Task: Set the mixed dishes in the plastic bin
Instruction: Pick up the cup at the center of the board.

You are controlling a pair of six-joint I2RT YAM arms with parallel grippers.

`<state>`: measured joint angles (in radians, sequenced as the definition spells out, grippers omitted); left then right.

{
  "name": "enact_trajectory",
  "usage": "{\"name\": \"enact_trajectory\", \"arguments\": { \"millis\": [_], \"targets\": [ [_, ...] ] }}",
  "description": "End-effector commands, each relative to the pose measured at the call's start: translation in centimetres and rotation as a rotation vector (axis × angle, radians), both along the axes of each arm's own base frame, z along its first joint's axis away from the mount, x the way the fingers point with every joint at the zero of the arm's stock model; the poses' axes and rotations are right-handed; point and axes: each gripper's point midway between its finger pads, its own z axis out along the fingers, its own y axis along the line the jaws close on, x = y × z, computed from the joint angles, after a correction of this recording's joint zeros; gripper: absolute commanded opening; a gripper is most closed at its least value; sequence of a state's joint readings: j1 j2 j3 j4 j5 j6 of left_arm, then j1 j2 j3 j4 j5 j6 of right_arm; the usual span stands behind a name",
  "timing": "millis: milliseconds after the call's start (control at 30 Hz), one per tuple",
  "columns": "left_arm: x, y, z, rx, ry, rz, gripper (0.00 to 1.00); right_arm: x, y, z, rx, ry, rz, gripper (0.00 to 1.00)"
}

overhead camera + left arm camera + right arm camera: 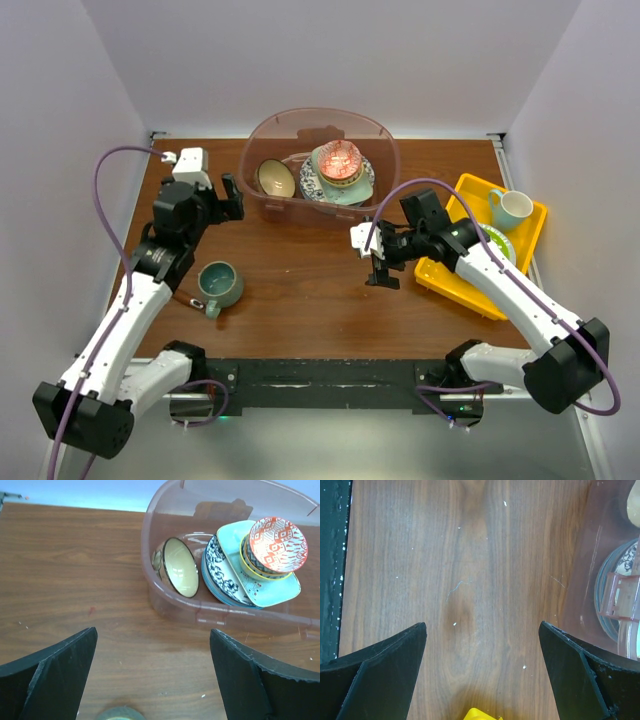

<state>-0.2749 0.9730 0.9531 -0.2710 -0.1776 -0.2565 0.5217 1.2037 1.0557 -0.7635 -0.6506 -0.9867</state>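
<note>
Arms: I count two. The left gripper (232,198) is just off the bin's left end, and the right gripper (382,270) is over mid-table beside the tray.
Left gripper state: jaws spread wide, nothing between them, only bare wood.
Right gripper state: same, wide apart and empty.
Bin: one plastic bin (262,130), far middle of the table.
Tray: one yellow tray (535,215) at the right edge, carrying a lime-green plate (497,242) and a pale mug (512,207).
Dishes in bin: I count more than five.
- blue-patterned plate (220,572)
- mint square dish (270,591) lying on the plate
- tan bowl (176,569) tipped on its side at the left
- red-patterned bowl (277,542) nested in a yellow-rimmed bowl (252,566)
Dishes outside bin: one teal mug (220,285), upright on the wood by the left arm, well apart from the bin.
Surface: dark wood-grain table (300,300) with pale specks and a black strip along the near edge.
Room: plain white walls on three sides.
Bin looks: translucent pinkish-brown, rounded oval, rimmed, far bigger than any dish.
</note>
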Motion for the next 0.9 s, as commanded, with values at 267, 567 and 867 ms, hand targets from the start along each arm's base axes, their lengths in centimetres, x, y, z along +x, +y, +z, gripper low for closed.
{"name": "enact_trajectory", "arguments": {
  "millis": [267, 567, 867],
  "targets": [
    [-3.4, -0.4, -3.3, -0.151, 0.043, 0.001, 1.0, 0.0, 0.2, 0.6, 0.039, 0.009, -0.005, 0.98],
    [-4.0, -0.9, -6.0, -0.193, 0.123, 0.004, 1.0, 0.2, 0.1, 0.5, 0.038, 0.01, -0.009, 0.98],
    [-4.0, -1.1, -7.1, -0.198, 0.16, 0.002, 1.0, 0.2, 0.0, 0.5, 0.04, 0.01, -0.013, 0.98]
  ]
}}
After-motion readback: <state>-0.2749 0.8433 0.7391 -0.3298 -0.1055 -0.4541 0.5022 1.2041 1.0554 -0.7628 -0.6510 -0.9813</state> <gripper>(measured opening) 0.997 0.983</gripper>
